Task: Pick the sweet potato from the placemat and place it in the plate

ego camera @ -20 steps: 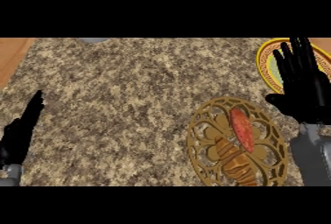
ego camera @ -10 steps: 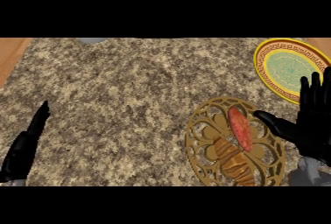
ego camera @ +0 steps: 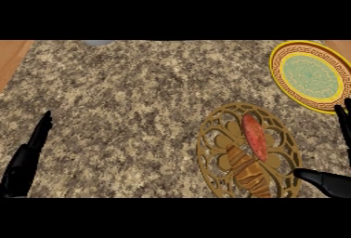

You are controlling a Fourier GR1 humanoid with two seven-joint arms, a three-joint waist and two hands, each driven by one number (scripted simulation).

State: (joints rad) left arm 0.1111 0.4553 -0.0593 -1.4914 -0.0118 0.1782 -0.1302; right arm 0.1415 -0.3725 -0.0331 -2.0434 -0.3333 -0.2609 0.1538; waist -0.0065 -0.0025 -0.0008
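Right hand (ego camera: pixel 329 182): lower right corner, thumb tip reaching onto the near edge of the placemat (ego camera: pixel 221 165), straight fingers showing higher along the right border; spread wide, nothing held, the span apparently set to take the vegetable between thumb and fingers. Left hand (ego camera: pixel 26 160): lower left, edge-on with fingers straight and upward, idle and well apart from every item, probably parked so it does not obstruct the working side. Sweet potato (ego camera: pixel 254 135): one, reddish-orange, elongated, lying flat on the upper middle of the placemat, long axis running from far-left to near-right; untouched, just to the left of the open right hand. Placemat: round, gold openwork, flat on the speckled stone counter (ego camera: pixel 130 107), right of centre. Plate (ego camera: pixel 308 76): round, yellow rim with patterned border and pale green centre, far right corner, beyond the placemat and apart from it, holding nothing. Status, judged: approach stage, grasp not yet made; transfer to plate wholly outstanding.
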